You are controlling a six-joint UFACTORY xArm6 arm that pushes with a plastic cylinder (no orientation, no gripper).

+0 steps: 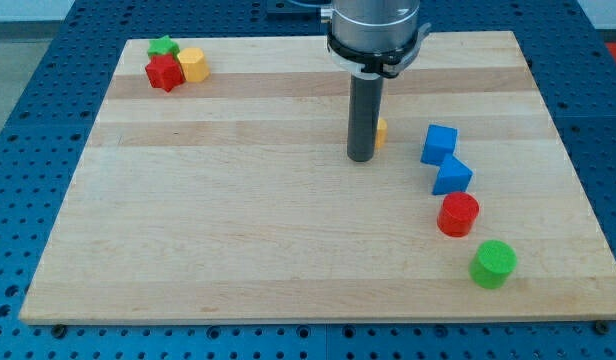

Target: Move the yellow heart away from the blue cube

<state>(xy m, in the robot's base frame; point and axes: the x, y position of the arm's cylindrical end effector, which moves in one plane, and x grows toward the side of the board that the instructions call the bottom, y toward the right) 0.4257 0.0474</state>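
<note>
Eight blocks: we count eight on the wooden board [238, 230], listed here from the view's bottom upward.
Green cylinder [493, 263]: nearest the bottom edge, at about 4 o'clock from the board's middle.
Red cylinder [458, 214]: at 11 o'clock from the green one, close but apart.
Blue triangular block [452, 176]: just at 12 o'clock of the red cylinder, touching or nearly touching the blue cube; we cannot tell which.
Blue cube [439, 144]: tilted, at 11 o'clock from the triangular block.
My tip [360, 157]: our rod stands upright near the board's middle; its end rests on the wood at about 9 o'clock from the blue cube, well apart from it.
Yellow heart [381, 131]: mostly hidden behind the rod, only a sliver showing at 1 o'clock of my tip; it lies between the rod and the blue cube, clear of the cube.
Hand state: we have no gripper, only the bare rod, holding nothing.
Far corner, 10 o'clock: a red block [164, 72], a yellow block [193, 65] and a green block [164, 46] cluster together; their shapes we cannot make out surely.
</note>
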